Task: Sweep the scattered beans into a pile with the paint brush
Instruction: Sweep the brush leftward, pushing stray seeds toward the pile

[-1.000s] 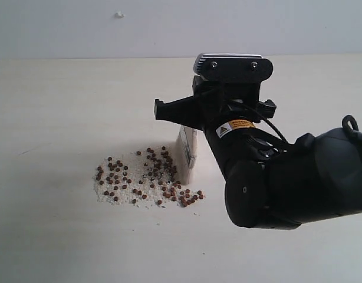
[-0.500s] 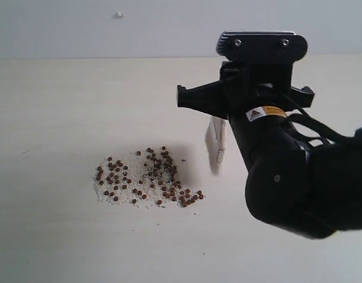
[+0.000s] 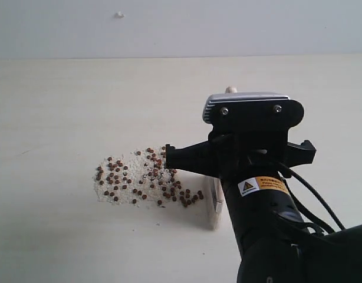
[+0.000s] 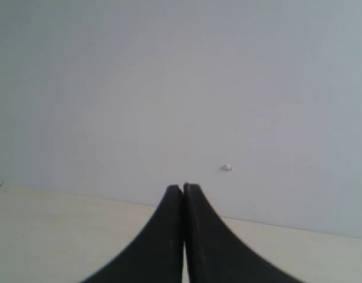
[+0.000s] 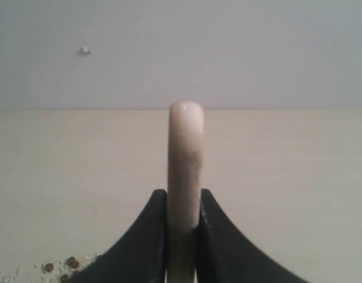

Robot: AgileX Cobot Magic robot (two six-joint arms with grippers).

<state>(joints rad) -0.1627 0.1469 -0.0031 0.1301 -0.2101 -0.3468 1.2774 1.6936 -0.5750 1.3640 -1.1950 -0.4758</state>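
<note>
Across the whole lower part of the exterior view runs a pale cream table (image 3: 57, 236), matte and bare apart from one spill. Its far edge meets a plain grey-white wall (image 3: 181, 29) that carries a single small white speck (image 3: 119, 14). The right arm (image 3: 299, 253), black and bulky, fills the near right side of the table. Its right gripper (image 5: 184, 197) is clamped on the pale wooden handle of the paint brush (image 5: 185, 147), one jaw pressed on each side, and the rounded end of the handle stands up above them. From the exterior view only a strip of the cream bristles shows below the arm, just beside the near right end of the spill. Whether they touch the outermost beans cannot be told.

The left gripper (image 4: 183, 187) is seen only from its own wrist, raised toward the wall, with its jaws pressed together and nothing between them.

The beans (image 3: 145, 177) lie left of the table's middle, well short of the far edge. They form a loose, low patch of reddish-brown pellets over fine white grains (image 3: 135, 158).

A second ago the brush stood at the far right side of the patch. Half a second ago it hung in the air, clear to the right. Now it has moved nearer the front of the table. The outline of the patch looks unchanged.
</note>
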